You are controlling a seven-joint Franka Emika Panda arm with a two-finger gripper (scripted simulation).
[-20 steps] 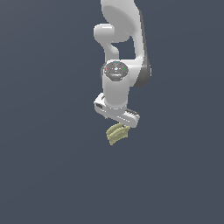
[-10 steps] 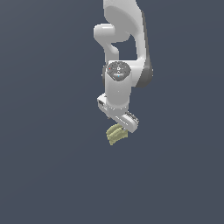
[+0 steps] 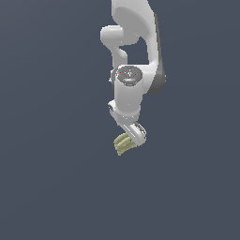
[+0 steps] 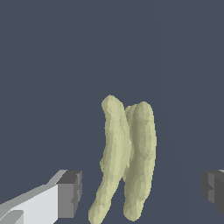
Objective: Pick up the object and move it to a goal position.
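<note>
The object [image 3: 123, 144] is a small pale yellow-green ridged lump like a little bunch of bananas, lying on the flat dark grey floor. In the wrist view the object [image 4: 127, 157] lies lengthwise between my two fingers. My gripper [image 4: 142, 192] is open, with one dark pad [image 4: 70, 192] on one side and the other pad [image 4: 213, 189] far off on the other side. There is a clear gap between each pad and the object. In the exterior view my gripper [image 3: 132, 139] is right over the object, and the hand hides the fingertips.
The white arm [image 3: 136, 56] comes down from the top of the exterior view. The plain dark grey floor [image 3: 56, 178] surrounds the object on all sides. No goal marker shows.
The hand has come down closer over the object. The object has not moved.
</note>
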